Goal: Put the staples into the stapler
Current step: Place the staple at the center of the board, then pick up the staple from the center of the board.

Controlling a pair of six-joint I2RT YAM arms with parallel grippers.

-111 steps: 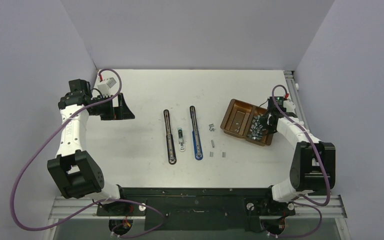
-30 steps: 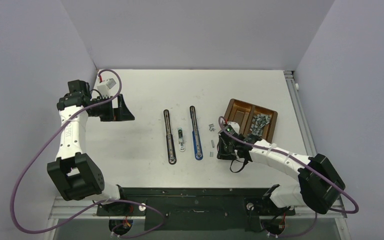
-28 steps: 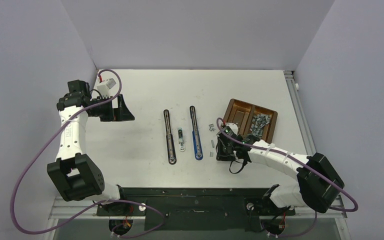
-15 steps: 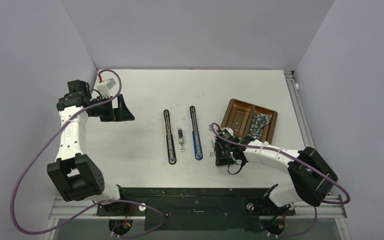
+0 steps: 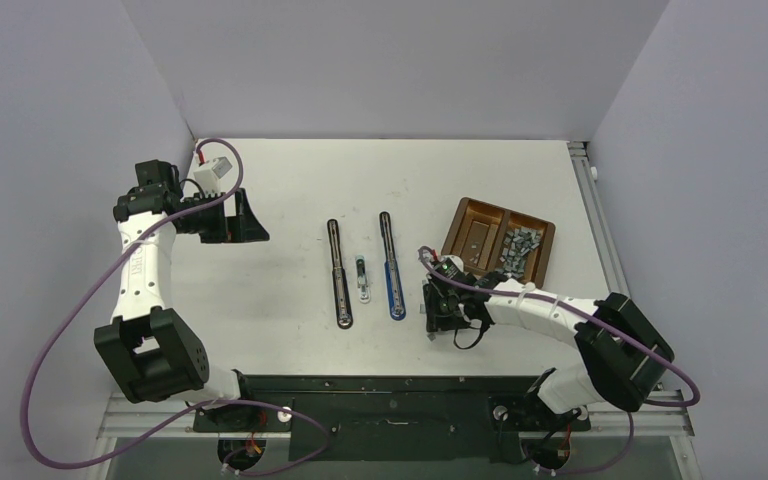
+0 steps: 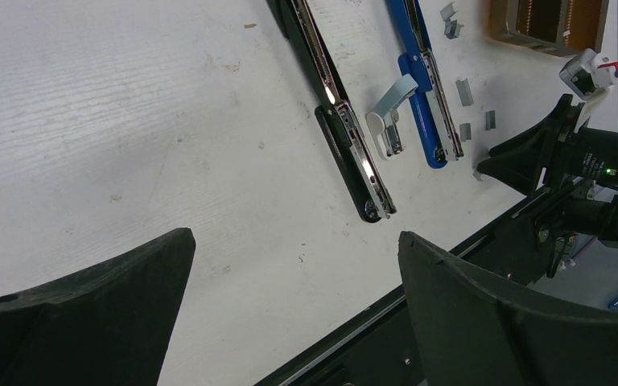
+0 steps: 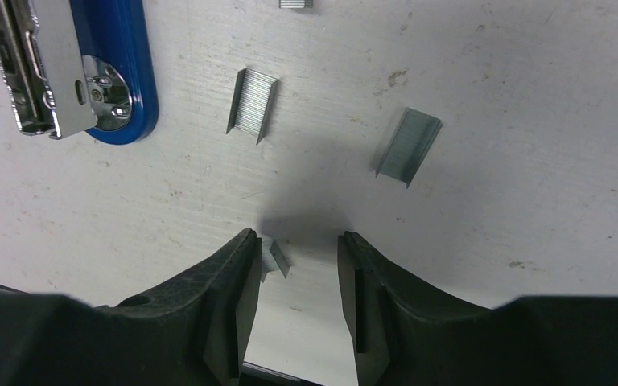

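Note:
Two staplers lie opened flat mid-table: a black one (image 5: 338, 272) and a blue one (image 5: 391, 265). Loose staples (image 5: 424, 255) lie right of the blue one. My right gripper (image 5: 438, 320) is low over the table by the blue stapler's near end (image 7: 88, 72). It is open (image 7: 298, 240), with a small silver staple strip (image 7: 274, 256) against its left finger's tip. Two more strips (image 7: 253, 104) (image 7: 408, 146) lie just beyond the fingers. My left gripper (image 5: 238, 222) is open and empty (image 6: 294, 241) at the far left, and its view shows both staplers (image 6: 342, 121) (image 6: 425, 88).
A brown two-compartment tray (image 5: 470, 228) at the right holds a heap of staples (image 5: 516, 250) in its right compartment. A small white and metal tool (image 5: 361, 280) lies between the staplers. The table's black front rail (image 6: 451, 265) is close behind the right gripper.
My right arm has left the tray, swung left and towards the front edge, and come down over the loose staples beside the blue stapler. The left arm has not moved.

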